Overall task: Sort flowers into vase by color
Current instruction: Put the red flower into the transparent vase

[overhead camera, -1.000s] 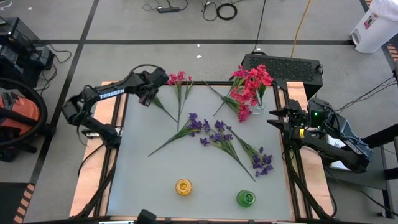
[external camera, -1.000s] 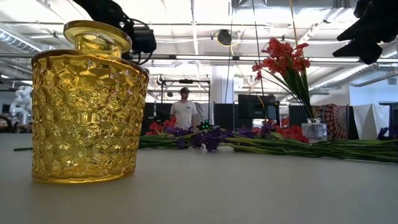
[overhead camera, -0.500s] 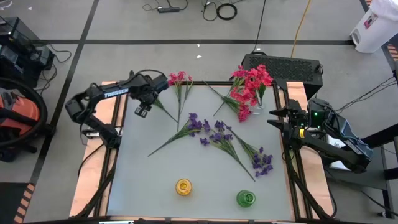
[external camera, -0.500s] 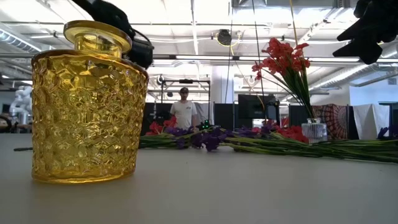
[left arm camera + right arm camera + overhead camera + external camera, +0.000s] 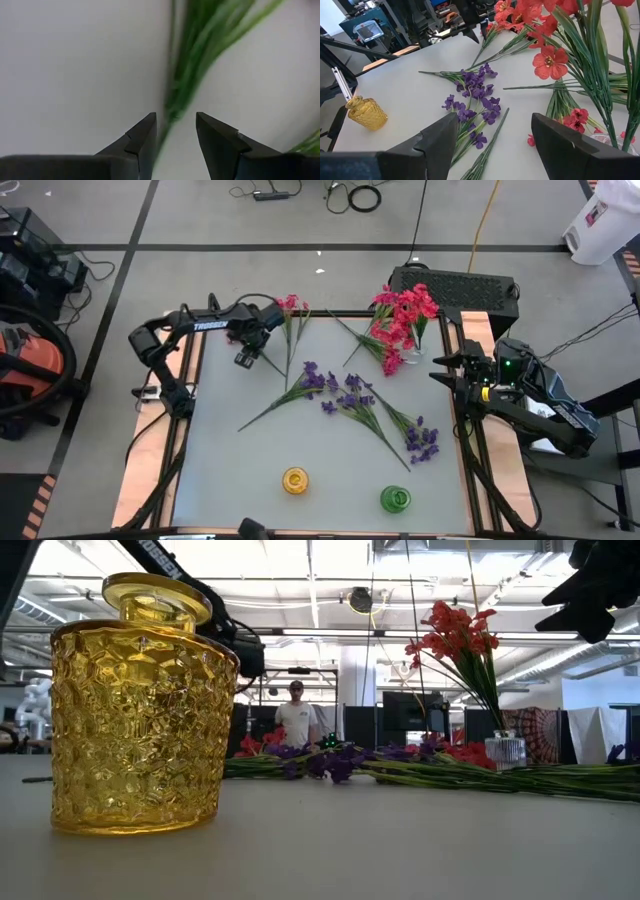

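Reaching in, our left hand (image 5: 246, 356) has swung from the counter's (image 5: 230, 470) far-left corner over the thin green stems of the pink flowers (image 5: 289, 306), fingers spread and empty. Our right hand (image 5: 440, 367) waits parted at the right edge. Purple flowers (image 5: 345, 392) sprawl mid-counter; red flowers (image 5: 402, 315) fill the clear vase (image 5: 414, 354).

Black arms (image 5: 205, 326), apparently "TROSSEN"-lettered
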Motion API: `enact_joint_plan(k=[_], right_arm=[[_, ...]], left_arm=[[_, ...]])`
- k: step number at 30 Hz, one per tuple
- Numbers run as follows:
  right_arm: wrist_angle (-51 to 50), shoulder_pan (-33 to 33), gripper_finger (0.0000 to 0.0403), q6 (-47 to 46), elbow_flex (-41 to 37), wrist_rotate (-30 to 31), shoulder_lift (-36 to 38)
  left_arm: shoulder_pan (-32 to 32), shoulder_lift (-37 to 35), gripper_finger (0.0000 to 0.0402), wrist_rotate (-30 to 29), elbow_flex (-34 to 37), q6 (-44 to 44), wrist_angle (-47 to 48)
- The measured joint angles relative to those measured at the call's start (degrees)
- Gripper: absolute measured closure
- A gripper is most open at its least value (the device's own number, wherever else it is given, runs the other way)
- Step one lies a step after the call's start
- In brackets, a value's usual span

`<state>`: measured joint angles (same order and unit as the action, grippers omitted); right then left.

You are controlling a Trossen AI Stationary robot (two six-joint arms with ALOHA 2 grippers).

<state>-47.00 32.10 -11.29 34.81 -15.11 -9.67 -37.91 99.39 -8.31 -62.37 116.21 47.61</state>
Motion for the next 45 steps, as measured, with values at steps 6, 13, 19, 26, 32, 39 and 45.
enact_joint_plan(k=[6,13,19,26,32,39,45], right_arm=[[0.0,0.0,0.0156,0.0,0.0,0.0,0.0],[0.0,0.0,0.0156,0.0,0.0,0.0,0.0],[0.0,0.0,0.0156,0.0,0.0,0.0,0.0],[0.0,0.0,0.0156,0.0,0.0,0.0,0.0],[0.0,0.0,0.0156,0.0,0.0,0.0,0.0],[0.0,0.0,0.0156,0.0,0.0,0.0,0.0],[0.0,0.0,0.0156,0.0,0.0,0.0,0.0]], left_arm=[[0.0,2.2,0.0258,-0.3,0.0,-0.1,-2.9],[0.0,3.8,0.0258,-0.2,-0.1,-0.1,-3.1],[0.2,4.4,0.0258,0.3,-0.1,-0.1,-2.7],[0.9,4.4,0.0258,0.4,-0.1,-0.1,-1.5],[1.8,4.4,0.0258,-0.3,-0.1,-0.1,-1.7],[2.8,4.4,0.0293,-0.4,-0.1,0.1,-1.7],[2.8,4.4,0.0379,-0.8,-0.1,0.3,-1.7]])
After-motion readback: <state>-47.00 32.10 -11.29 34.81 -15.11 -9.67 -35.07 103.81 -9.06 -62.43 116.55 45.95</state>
